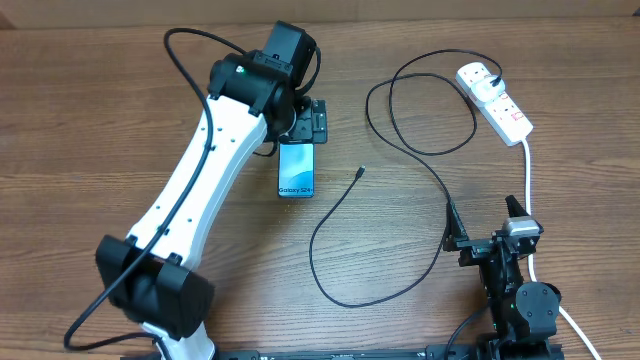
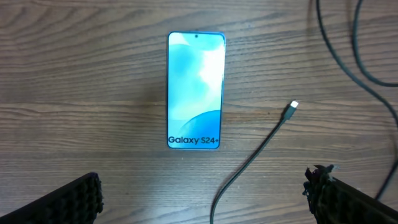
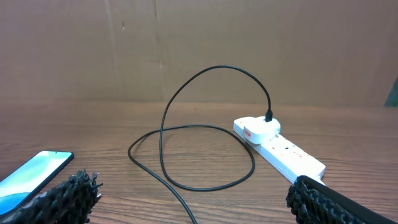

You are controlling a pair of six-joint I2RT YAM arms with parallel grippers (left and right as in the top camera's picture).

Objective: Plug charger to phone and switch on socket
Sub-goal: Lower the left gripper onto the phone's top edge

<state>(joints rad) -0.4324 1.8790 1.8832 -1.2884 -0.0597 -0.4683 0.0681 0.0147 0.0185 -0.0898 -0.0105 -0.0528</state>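
The phone lies flat on the wooden table, its blue screen up and the "Galaxy S24+" text at its near short edge; it also shows in the left wrist view. The charger's black cable loops across the table, and its connector tip lies loose just right of the phone. Its other end sits in a white plug in the socket at the far right. My left gripper hovers open behind the phone, holding nothing. My right gripper is open and empty at the near right, facing the socket.
The socket's thick white cord runs down past my right arm. Black cable loops lie to the left of the socket. A brown wall stands behind the table.
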